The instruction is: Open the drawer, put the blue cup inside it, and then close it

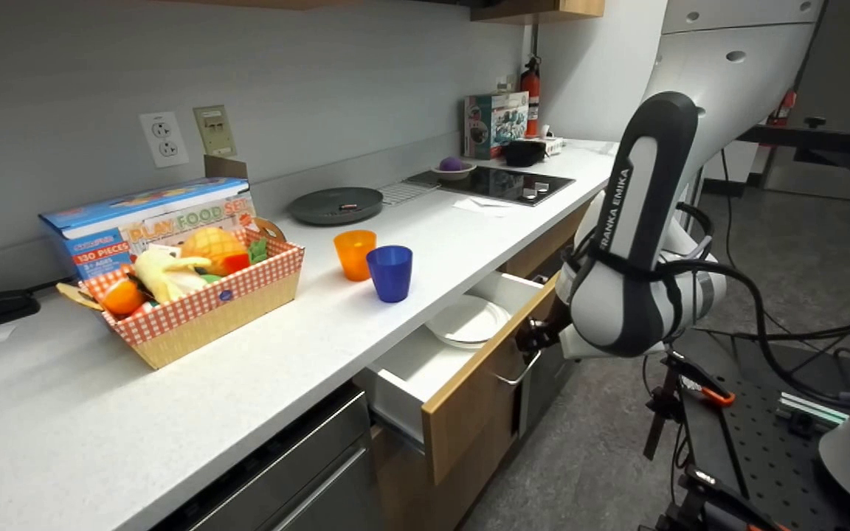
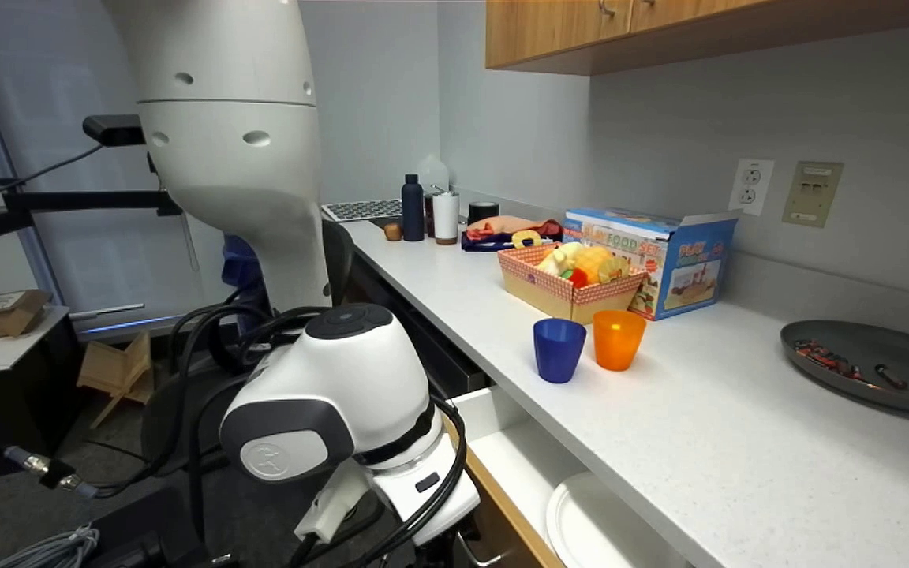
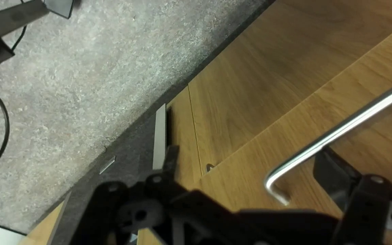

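The drawer stands pulled open; its light wood front (image 1: 469, 402) and white inside (image 1: 425, 354) show in an exterior view. It also shows in an exterior view (image 2: 494, 402). The slim metal handle (image 3: 339, 132) is on its front. My gripper (image 3: 248, 158) is open at the drawer front, with its fingers wide apart. One fingertip meets the handle bar from the side; I cannot tell if it is hooked behind it. In an exterior view the gripper (image 1: 536, 335) is beside the handle. The blue cup (image 1: 390, 275) stands upright on the counter above the drawer, also in an exterior view (image 2: 558, 351).
An orange cup (image 1: 356, 255) stands beside the blue cup. White plates (image 1: 473, 321) lie inside the drawer. A checked basket of play food (image 1: 218, 302), a play food box (image 2: 691, 268) and a dark pan (image 1: 336, 205) are on the counter (image 1: 307, 346). Cables hang around the arm.
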